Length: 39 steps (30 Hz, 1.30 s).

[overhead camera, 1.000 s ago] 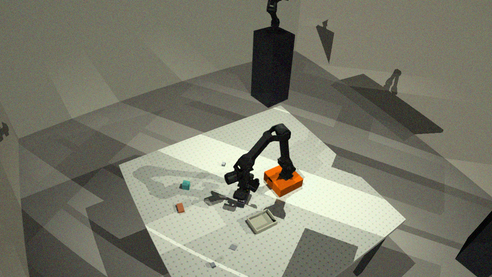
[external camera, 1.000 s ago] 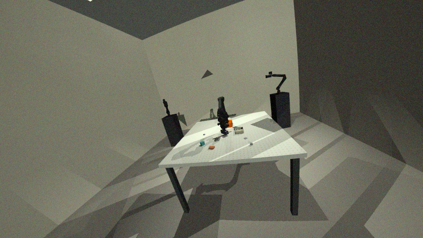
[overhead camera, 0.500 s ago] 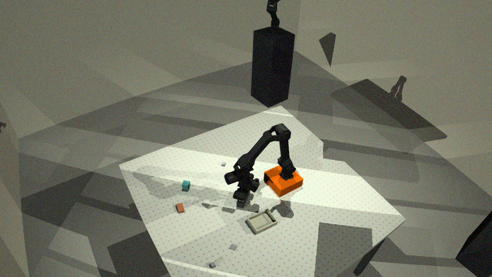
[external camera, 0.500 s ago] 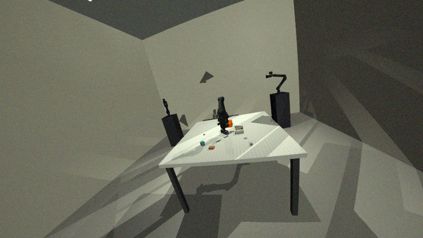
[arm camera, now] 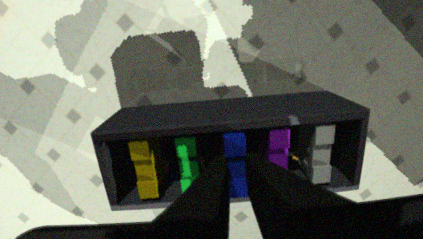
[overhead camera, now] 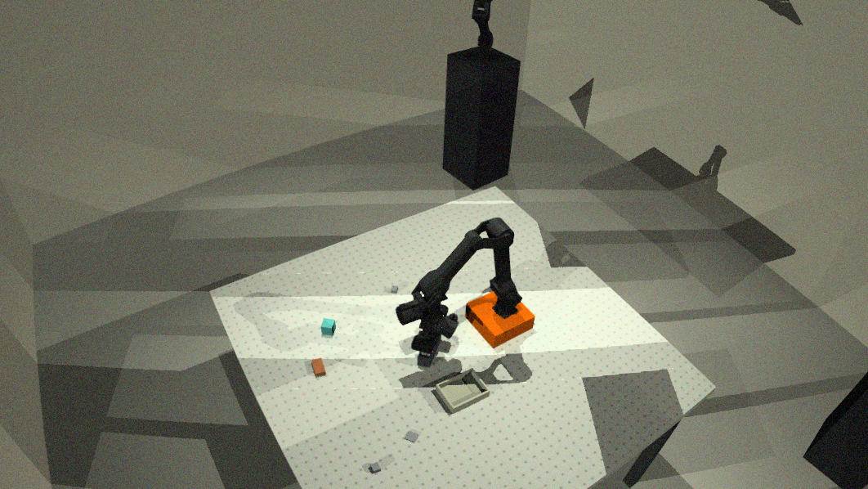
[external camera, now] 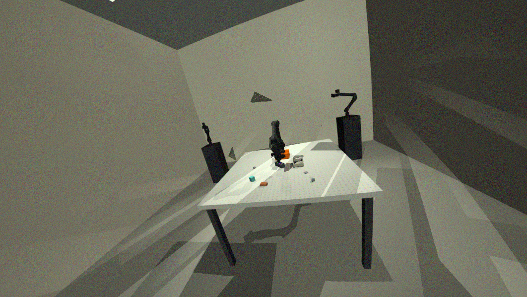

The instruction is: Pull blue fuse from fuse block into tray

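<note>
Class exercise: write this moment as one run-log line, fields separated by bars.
phase: grasp | gripper: shut on blue fuse | blue fuse: in fuse block, between green and purple | tray: holds no fuse
</note>
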Available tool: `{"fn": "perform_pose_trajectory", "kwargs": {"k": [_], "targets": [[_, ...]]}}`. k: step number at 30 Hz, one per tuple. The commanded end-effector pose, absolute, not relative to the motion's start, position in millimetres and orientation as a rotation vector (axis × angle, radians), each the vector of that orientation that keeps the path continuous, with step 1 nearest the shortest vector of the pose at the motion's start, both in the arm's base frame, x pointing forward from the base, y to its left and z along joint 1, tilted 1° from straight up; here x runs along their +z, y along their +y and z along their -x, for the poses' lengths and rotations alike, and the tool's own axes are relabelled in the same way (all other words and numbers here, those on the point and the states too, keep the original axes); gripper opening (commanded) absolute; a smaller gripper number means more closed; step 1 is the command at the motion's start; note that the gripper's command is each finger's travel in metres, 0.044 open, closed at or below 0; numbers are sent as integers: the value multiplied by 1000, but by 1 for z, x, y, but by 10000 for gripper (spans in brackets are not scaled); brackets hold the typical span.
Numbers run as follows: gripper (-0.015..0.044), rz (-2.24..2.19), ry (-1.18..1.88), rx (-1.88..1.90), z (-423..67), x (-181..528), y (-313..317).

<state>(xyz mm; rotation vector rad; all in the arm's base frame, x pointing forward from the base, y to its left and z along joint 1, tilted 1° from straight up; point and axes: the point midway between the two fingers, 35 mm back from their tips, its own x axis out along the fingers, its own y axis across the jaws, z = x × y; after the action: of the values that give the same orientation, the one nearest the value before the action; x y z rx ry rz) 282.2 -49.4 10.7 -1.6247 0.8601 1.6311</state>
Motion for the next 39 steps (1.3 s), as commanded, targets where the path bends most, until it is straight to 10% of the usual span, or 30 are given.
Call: {"fn": "perform_pose_trajectory", "kwargs": {"k": [1, 39], "targets": [[0, 1628, 860, 1629, -283, 14, -50], [0, 1629, 861, 1630, -283, 32, -50]]}}
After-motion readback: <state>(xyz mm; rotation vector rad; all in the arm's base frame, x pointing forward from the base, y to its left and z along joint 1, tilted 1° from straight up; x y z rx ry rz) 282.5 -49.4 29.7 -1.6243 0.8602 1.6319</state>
